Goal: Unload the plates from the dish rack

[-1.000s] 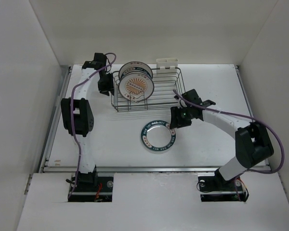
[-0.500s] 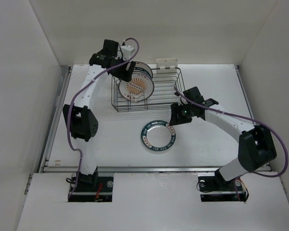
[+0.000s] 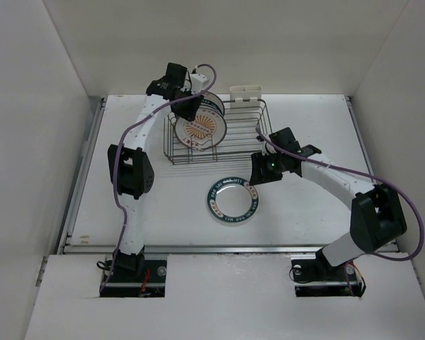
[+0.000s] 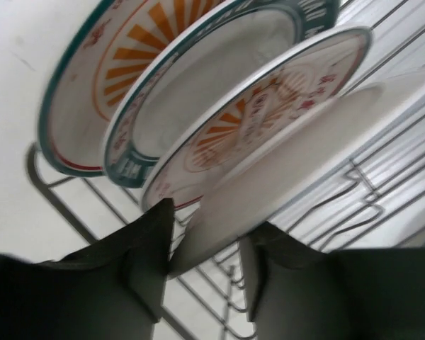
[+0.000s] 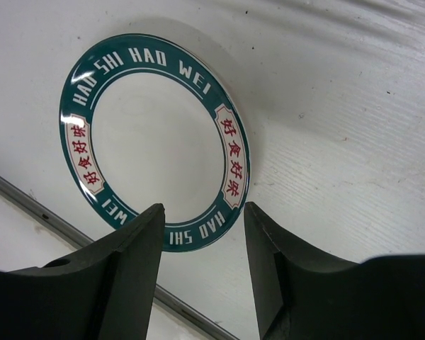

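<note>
Plates, small round white ones (image 4: 198, 99), are standing on edge, four of them, in the rectangular dark metal wire dish rack (image 3: 230, 145), which is sitting mid far edge of the white table (image 3: 319, 127). Left gripper (image 4: 205, 244) is reaching in from above, fingers partly spread and straddling the nearest plate (image 4: 297, 156) at its rim; contact unclear. Teal-rimmed white plate (image 5: 156, 142) is lying flat at table centre. Right gripper (image 5: 204, 216) is hovering over its right side, fingers partly spread, holding nothing.
</note>
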Robot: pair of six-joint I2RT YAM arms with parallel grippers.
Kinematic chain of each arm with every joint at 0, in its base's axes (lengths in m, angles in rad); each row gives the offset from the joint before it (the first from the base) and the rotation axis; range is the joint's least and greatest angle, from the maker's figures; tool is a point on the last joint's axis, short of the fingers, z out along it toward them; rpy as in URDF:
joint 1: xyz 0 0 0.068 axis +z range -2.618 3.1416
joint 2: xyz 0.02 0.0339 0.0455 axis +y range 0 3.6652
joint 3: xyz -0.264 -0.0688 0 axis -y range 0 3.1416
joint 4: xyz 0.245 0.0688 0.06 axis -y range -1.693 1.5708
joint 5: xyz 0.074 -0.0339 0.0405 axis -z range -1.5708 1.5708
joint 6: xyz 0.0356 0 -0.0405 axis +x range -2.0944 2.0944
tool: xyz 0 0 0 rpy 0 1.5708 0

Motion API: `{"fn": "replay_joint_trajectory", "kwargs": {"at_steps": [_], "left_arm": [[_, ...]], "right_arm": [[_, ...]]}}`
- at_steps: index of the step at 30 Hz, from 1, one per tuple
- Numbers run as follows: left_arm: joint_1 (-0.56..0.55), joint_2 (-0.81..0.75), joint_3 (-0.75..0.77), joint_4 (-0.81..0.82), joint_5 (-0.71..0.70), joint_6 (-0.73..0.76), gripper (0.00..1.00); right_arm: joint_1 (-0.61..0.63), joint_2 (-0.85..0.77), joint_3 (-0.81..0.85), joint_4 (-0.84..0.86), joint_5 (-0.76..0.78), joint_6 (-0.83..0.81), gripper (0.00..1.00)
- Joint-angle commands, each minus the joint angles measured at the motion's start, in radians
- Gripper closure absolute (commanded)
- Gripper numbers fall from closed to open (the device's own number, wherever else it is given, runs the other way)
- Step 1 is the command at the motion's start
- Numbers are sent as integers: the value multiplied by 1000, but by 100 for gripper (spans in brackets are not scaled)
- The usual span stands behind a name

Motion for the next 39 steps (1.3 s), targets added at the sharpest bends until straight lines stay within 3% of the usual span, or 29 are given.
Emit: {"fn": "replay_joint_trajectory", "kwargs": {"at_steps": [1, 5, 6, 13, 18, 23, 29, 33, 37, 39], "left_arm": [[-15, -37, -2, 2, -26, 12, 68], [-15, -46, -2, 2, -35, 3, 97], [-15, -62, -2, 11, -35, 3, 100], [-15, -184, -80, 79, -84, 55, 100], [-15, -216, -61, 70, -46, 39, 100], [-15, -271, -22, 70, 15, -21, 100], [-24, -290, 19, 22, 26, -52, 100], [-15, -325, 125, -87, 72, -96, 100], [43, -404, 183, -277, 183, -107, 100], [53, -431, 183, -431, 213, -72, 100]], "right_arm": [[4, -13, 41, 0, 0, -21, 46], [4, -13, 50, -9, 9, -30, 46], [4, -13, 50, -9, 9, -30, 46], [4, -13, 50, 1, -13, -30, 46], [4, -13, 133, 1, -36, -30, 46], [-21, 53, 375, -64, 76, -9, 36], [-86, 234, 680, -129, 92, 22, 35], [-190, 326, 829, -117, 128, 83, 32], [-271, 453, 1007, -106, 311, 93, 25], [-287, 530, 1085, -106, 320, 84, 23]]}}
